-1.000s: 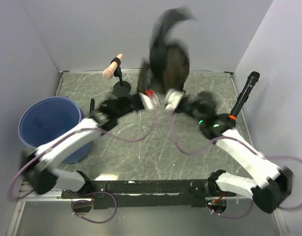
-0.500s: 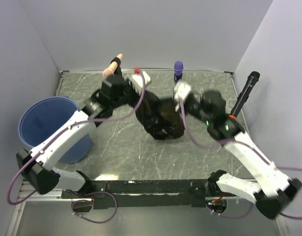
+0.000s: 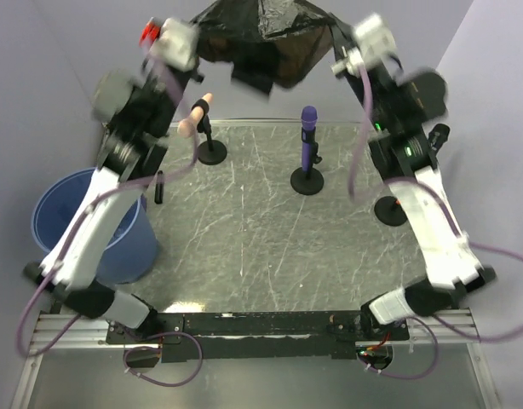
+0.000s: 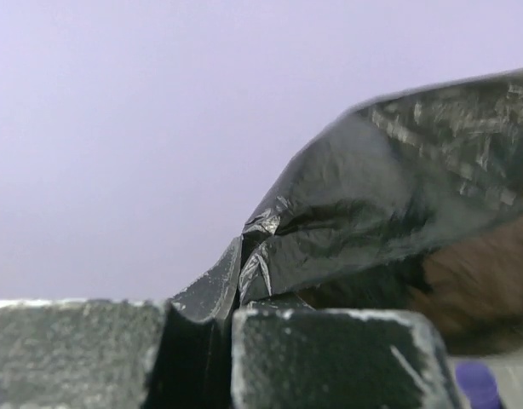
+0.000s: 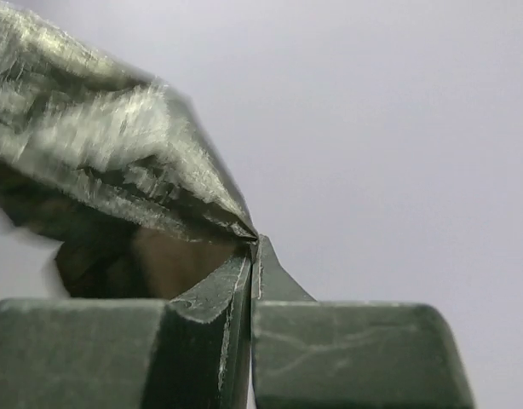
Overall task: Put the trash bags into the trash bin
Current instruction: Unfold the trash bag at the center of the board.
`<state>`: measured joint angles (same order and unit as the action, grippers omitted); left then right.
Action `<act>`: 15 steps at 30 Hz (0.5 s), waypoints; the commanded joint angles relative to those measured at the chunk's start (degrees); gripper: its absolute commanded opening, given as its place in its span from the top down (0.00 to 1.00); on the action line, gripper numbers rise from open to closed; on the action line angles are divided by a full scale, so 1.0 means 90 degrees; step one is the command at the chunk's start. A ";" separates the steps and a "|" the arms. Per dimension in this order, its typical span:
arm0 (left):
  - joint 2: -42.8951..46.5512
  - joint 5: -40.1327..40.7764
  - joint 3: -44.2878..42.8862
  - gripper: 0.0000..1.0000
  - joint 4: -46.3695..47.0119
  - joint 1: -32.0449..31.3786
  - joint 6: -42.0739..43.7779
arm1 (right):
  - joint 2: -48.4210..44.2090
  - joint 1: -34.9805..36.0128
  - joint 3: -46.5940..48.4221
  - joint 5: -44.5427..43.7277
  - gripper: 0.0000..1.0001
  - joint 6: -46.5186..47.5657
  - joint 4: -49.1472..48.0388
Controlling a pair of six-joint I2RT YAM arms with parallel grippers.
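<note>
One blue trash bin [image 3: 87,223] stands at the table's [image 3: 244,247] left edge, nearer half. Farther back, a purple microphone [image 3: 308,136] stands upright on its stand, mid-table; a peach microphone [image 3: 196,115] sits tilted near the far-left corner. High over the far edge, a black trash bag [image 3: 261,38] hangs spread between the arms. Left gripper [image 4: 219,328] is clamped on one edge, right gripper [image 5: 250,290] on the other.

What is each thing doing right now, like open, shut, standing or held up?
trash bag, held up in the air, stretched between both pincers.
left pincer, shut on one edge of the bag.
right pincer, shut on the other edge.
trash bin, upright, open on top, bag not in it.
purple microphone, standing upright on its stand.
pink microphone, tilted on its stand.
</note>
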<state>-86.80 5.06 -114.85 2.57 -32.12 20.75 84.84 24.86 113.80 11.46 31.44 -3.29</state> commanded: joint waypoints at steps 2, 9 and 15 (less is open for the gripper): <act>0.1605 -0.1038 0.2901 0.99 0.2587 -0.0571 0.1305 | -0.1475 0.0567 -0.2444 0.0982 1.00 0.1184 -0.2127; 0.1942 -0.1831 0.6959 0.99 -0.3018 -0.0747 0.3152 | -0.2736 0.0704 -0.7026 0.1193 1.00 0.0510 0.2269; 0.0935 -0.2601 0.5381 0.99 -0.5879 -0.0796 0.1514 | -0.4238 0.0734 -0.7645 0.2009 1.00 -0.0446 0.3657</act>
<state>-80.77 -10.61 -54.72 -28.91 -38.81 40.88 59.11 30.87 42.89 23.66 33.52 18.44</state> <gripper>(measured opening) 0.012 0.004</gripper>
